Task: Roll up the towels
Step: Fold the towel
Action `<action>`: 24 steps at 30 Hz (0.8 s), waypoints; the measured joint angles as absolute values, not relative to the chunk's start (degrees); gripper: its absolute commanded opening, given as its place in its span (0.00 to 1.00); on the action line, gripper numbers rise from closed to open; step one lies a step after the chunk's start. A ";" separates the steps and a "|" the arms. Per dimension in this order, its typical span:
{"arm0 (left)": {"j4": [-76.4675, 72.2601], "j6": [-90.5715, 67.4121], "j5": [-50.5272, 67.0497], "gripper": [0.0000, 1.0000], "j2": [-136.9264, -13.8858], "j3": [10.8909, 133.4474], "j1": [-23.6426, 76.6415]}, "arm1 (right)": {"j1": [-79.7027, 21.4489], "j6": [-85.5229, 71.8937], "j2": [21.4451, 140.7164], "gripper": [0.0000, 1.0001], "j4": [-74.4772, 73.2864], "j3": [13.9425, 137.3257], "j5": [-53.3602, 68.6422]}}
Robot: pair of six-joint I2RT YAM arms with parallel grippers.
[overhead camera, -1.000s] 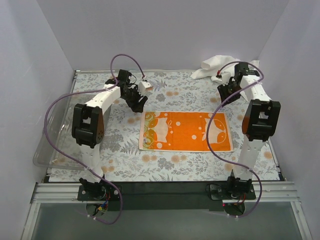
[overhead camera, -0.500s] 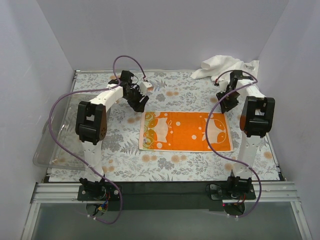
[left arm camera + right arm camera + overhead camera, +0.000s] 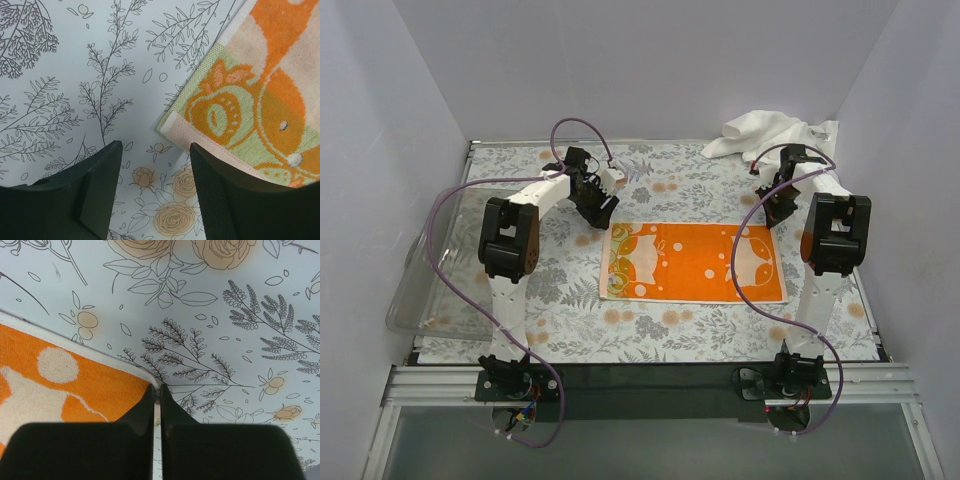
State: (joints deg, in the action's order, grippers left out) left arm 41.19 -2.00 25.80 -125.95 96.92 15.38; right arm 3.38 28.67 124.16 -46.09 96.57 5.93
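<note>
Fern-patterned grey-and-orange table covering [image 3: 570, 290] | small orange-and-green printed cloth [image 3: 690, 262] flat, centre | right gripper [image 3: 156, 388] fingers newly pressed together at its 1-o'clock corner, possibly pinching hem; rolling can start | left gripper [image 3: 155, 146] spread beside 11-o'clock corner

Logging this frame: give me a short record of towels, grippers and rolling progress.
printed cloth: flat, unrolled, mid-table on the fern-patterned table covering
white towel: crumpled in the far right corner, unrolled
left gripper: open, above the printed cloth's far left corner, holding nothing
right gripper: shut, tips at the printed cloth's far right corner; pinch not confirmable
clear tray: at the left edge of the table covering
progress: neither towel rolled
</note>
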 measured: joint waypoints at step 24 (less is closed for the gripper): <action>40.12 -4.08 30.50 0.25 -129.12 100.33 15.33 | 3.68 28.67 122.72 0.01 -44.73 94.30 7.22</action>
State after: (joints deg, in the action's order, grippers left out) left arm 40.12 -4.08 30.50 -129.12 100.33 15.33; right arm 3.68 28.67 122.72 -44.73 94.30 7.22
